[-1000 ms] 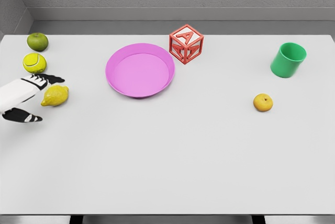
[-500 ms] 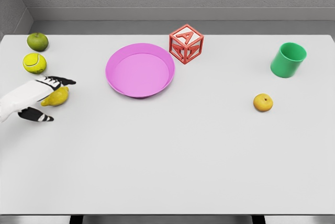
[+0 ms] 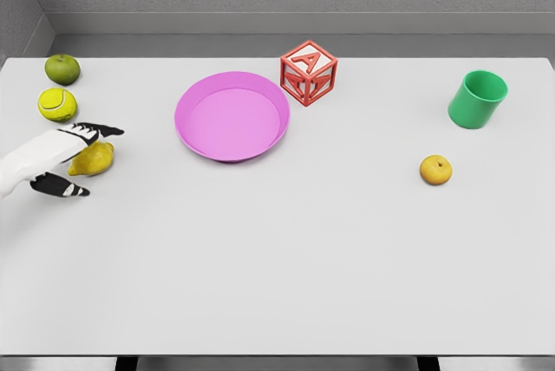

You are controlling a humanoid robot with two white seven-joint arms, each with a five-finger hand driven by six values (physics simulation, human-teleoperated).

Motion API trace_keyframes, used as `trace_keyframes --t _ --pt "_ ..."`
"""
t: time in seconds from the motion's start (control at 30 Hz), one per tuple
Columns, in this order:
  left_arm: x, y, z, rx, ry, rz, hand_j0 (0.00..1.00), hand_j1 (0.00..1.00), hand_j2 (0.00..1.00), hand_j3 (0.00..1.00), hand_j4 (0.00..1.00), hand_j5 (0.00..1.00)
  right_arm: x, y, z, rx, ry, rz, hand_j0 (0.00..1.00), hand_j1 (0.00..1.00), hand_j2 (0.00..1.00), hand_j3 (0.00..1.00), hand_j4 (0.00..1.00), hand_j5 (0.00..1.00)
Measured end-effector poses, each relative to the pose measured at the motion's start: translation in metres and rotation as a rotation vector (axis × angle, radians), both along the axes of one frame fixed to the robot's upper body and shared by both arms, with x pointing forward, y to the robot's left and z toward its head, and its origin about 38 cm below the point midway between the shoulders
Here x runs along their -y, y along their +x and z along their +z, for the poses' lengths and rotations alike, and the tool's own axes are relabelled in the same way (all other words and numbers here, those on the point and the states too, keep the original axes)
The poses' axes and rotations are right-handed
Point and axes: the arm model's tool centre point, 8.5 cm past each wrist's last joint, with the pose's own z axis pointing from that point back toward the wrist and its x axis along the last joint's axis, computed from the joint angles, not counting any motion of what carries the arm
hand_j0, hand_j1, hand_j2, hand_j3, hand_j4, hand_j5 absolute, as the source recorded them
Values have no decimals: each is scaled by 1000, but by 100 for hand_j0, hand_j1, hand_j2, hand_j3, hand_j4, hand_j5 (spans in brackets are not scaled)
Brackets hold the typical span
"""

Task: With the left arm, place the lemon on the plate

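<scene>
The yellow lemon (image 3: 95, 159) lies on the white table (image 3: 286, 250) near its left edge. My left hand (image 3: 101, 160) comes in from the left and straddles it. Its black-tipped fingers (image 3: 97, 130) reach past the lemon's far side, and the thumb (image 3: 62, 187) lies on the near side. The fingers are spread around the lemon and not closed on it, and the lemon's left end shows between fingers and thumb. The pink plate (image 3: 195, 141) sits to the right of the lemon with nothing in it. My right hand is out of view.
A tennis ball (image 3: 57, 104) and a green apple (image 3: 62, 68) sit just behind the hand. A red letter block (image 3: 309, 73) stands behind the plate's right rim. A green cup (image 3: 477, 99) and a small orange fruit (image 3: 435, 169) are far right.
My left hand has slid right so that its fingers and thumb now bracket the lemon. The lemon has stayed in place.
</scene>
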Motion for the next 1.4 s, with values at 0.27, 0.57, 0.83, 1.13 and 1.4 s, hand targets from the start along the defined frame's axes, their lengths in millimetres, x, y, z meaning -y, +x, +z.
trace_keyframes --t 0.27,0.57,0.83,1.13,1.4 --pt "-7 7 1 -3 -4 24 100 100 100 100 100 100 0 0 0 0 0 0 100 100 100 100 100 100" --pt "-5 8 -1 -5 60 16 80 80 80 80 80 80 0 0 0 0 0 0 100 100 100 100 100 100" --pt "-2 7 -2 -7 75 1 62 62 62 62 62 62 0 0 0 0 0 0 100 100 100 100 100 100" --pt "-1 7 -3 -12 77 -1 53 53 53 53 53 53 0 0 0 0 0 0 100 100 100 100 100 100" --pt "1 9 7 16 74 -10 51 51 51 51 51 51 0 0 0 0 0 0 100 100 100 100 100 100"
